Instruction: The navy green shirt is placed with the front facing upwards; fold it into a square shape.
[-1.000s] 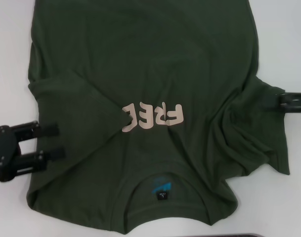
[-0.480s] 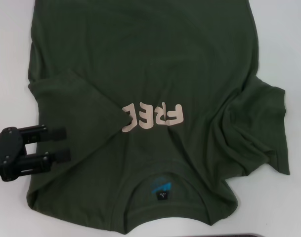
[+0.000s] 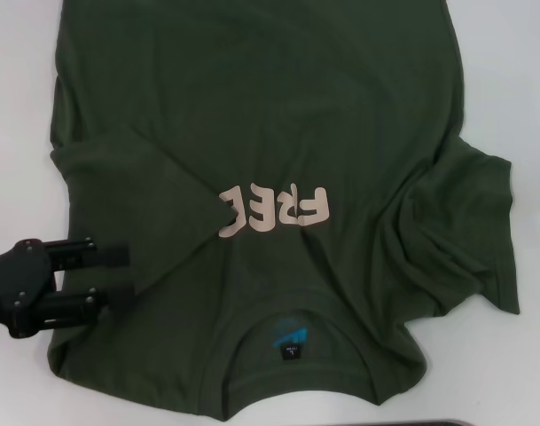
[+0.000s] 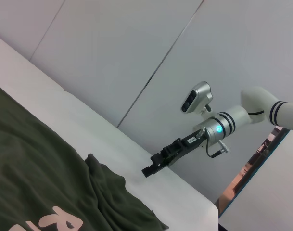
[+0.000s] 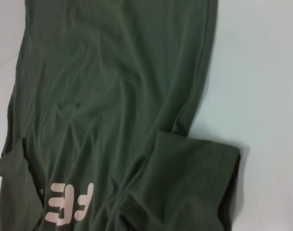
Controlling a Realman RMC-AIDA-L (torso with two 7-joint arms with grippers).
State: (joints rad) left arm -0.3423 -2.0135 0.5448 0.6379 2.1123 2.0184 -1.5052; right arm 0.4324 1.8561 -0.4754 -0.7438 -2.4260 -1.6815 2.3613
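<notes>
Your left gripper point(image 3: 117, 280) is matte black all over: two straight, blunt-ended bar fingers point(image 3: 105, 256) run out from a chunky angular body, and small silver screw heads dot that body's top face. Your right gripper point(image 4: 147, 171) is the same black, a slim stepped block with squared edges. Behind it you see a glossy white wrist point(image 4: 228, 122), round and smooth, ringed with thin black bands and lit by a small cyan light. A silver-grey camera pod point(image 4: 197, 96) with a dark lens face rides on the wrist, and a thin cable loops under it.
</notes>
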